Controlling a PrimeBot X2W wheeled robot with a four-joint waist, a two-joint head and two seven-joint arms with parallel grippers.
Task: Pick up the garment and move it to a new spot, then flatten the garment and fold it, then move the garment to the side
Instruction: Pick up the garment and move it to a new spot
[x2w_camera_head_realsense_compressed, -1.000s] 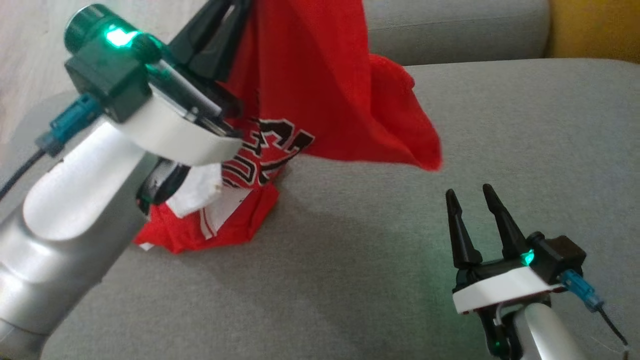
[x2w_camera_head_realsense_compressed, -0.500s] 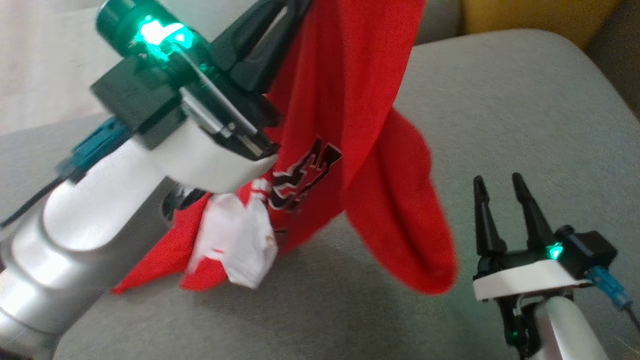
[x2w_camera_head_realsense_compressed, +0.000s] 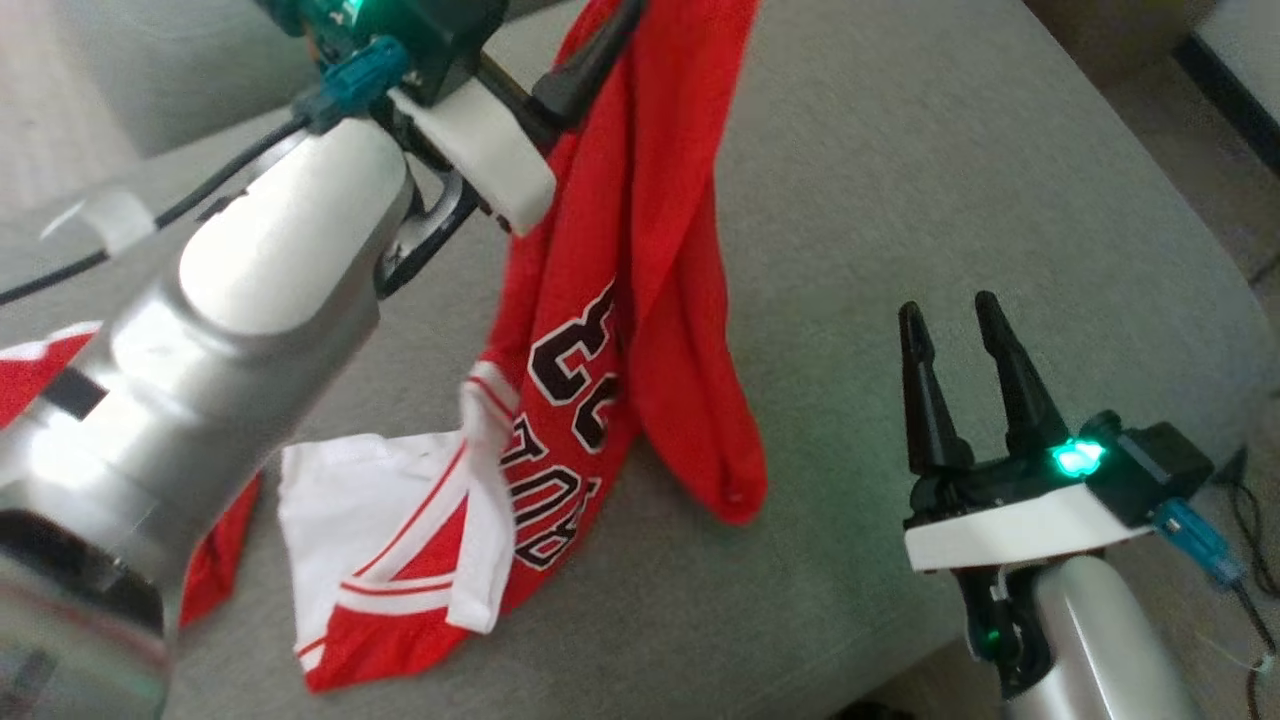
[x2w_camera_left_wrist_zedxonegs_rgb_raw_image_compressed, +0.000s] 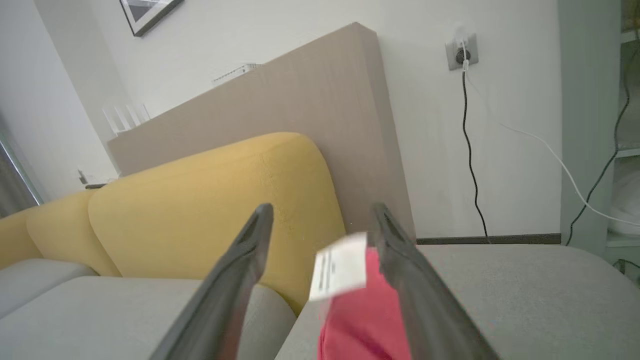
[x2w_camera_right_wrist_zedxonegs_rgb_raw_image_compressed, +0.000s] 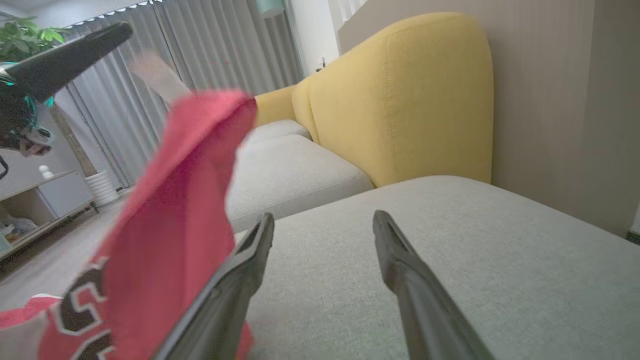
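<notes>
Garment (x2w_camera_head_realsense_compressed: 640, 200) let go by the left gripper
Left gripper (x2w_camera_left_wrist_zedxonegs_rgb_raw_image_compressed: 322, 207) and right gripper (x2w_camera_head_realsense_compressed: 947, 305) both spread, so the cloth may snag or fall crumpled

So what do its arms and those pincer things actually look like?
Smooth silver-and-white arms. The left gripper and right gripper each have two long, dark, pointed fingers on a white band, plus a green light and a teal plug trailing a black cable.

The garment (x2w_camera_head_realsense_compressed: 640, 200) was coming away from the left claw (x2w_camera_left_wrist_zedxonegs_rgb_raw_image_compressed: 320, 215), its lower end on the sofa seat (x2w_camera_head_realsense_compressed: 900, 200); the right claw (x2w_camera_head_realsense_compressed: 947, 305) stood apart to its right.
</notes>
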